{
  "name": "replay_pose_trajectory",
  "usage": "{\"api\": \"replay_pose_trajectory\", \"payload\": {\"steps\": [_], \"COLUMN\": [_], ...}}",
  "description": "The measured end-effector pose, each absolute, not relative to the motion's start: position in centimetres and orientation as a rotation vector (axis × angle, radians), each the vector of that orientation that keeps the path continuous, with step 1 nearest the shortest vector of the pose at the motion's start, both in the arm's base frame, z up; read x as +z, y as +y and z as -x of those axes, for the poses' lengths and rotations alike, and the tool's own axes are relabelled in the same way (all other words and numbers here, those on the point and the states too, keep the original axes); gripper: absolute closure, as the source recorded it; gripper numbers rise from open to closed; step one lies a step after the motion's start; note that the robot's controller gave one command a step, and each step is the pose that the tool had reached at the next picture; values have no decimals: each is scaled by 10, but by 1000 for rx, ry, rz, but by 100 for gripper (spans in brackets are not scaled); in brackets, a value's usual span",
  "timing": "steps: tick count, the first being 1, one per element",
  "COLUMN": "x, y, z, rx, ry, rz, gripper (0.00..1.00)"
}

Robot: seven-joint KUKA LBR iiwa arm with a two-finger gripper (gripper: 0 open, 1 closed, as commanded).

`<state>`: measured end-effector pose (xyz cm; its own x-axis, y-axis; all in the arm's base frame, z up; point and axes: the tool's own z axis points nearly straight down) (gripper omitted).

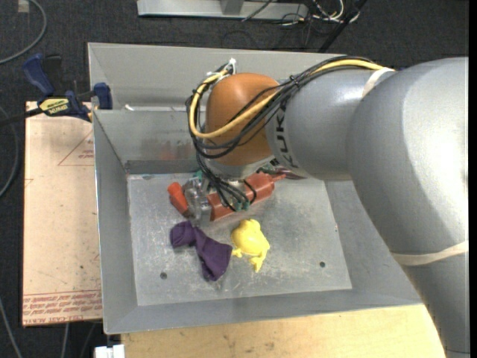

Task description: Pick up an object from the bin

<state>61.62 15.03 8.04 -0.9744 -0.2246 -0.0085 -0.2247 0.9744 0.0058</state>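
Gripper point(200, 204) at orange-red thing point(177, 195) on scuffed grey bin point(298, 253) floor, dark carpet point(59, 21) around; grip state untellable.

Bulky silver-grey arm point(387, 148), orange domed wrist cover point(235, 114), yellow and black cables point(192, 114)

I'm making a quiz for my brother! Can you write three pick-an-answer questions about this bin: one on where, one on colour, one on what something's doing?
1. The purple floppy thing lies: A left of the yellow thing; B right of it; C on top of it.
2. The long thing beneath the jaws is: A green; B orange-red; C white.
3. The yellow thing is: A resting on the bin floor; B hanging midair; C standing on the rim.
Answers: A, purple sits at yellow's left; B, its colour shows; A, it touches the floor.
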Motion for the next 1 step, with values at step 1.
{"api": "replay_pose_trajectory", "payload": {"steps": [1], "x": [76], "y": [149], "z": [-613], "rx": [5], "ry": [3124], "rz": [356], "gripper": [0]}}
